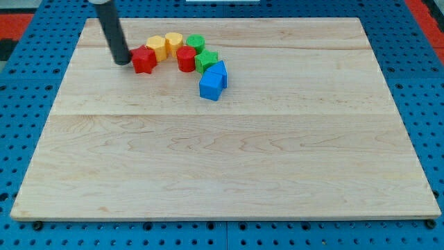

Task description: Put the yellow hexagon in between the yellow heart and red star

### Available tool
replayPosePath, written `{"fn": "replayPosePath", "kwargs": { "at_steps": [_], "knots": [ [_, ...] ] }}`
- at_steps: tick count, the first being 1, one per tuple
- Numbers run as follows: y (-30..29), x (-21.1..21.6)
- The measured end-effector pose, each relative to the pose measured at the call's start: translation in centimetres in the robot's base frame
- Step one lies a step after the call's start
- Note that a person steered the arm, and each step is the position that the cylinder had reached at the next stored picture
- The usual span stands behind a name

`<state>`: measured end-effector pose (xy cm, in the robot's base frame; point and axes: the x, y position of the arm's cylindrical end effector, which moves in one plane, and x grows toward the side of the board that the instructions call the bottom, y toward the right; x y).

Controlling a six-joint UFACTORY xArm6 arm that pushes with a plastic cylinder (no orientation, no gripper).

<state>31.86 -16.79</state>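
Wooden surface (222, 160), pale planks, on a blue pegboard base (28, 42).

No jaws on this rig: arm ends in a dark rod, so there is no open or closed state to note. My tip (123, 62) sits on the surface at the view's upper left, touching or just beside the left edge of the red star (143, 60).

All 8 blocks clustered in an arc near the view's top, left of centre:
- Red star: leftmost of the cluster.
- Yellow hexagon (157, 47): just above and right of the red star, touching or nearly so.
- Yellow heart (173, 42): directly right of the yellow hexagon, against it. Shape partly hard to read at this size.
- Green block (195, 44), rounded: right of the yellow heart, top of the arc.
- Red block (185, 59), cylinder-like: below the yellow heart.
- Green block (206, 61), lower one: just right of the red cylinder.
- 2 blue blocks at the arc's lower end, touching: one (219, 71) upper right, one (211, 86) lower left.

Yellow hexagon lies between the red star and the yellow heart.
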Motion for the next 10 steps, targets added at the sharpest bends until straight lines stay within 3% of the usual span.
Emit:
{"fn": "replayPosePath", "kwargs": {
  "at_steps": [1,2,3,4,9,10],
  "knots": [
    [3.4,0.5],
    [1.0,0.8],
    [-2.0,-3.2],
    [1.7,-8.5],
    [4.3,-5.8],
    [3.8,-9.7]
  ]
}}
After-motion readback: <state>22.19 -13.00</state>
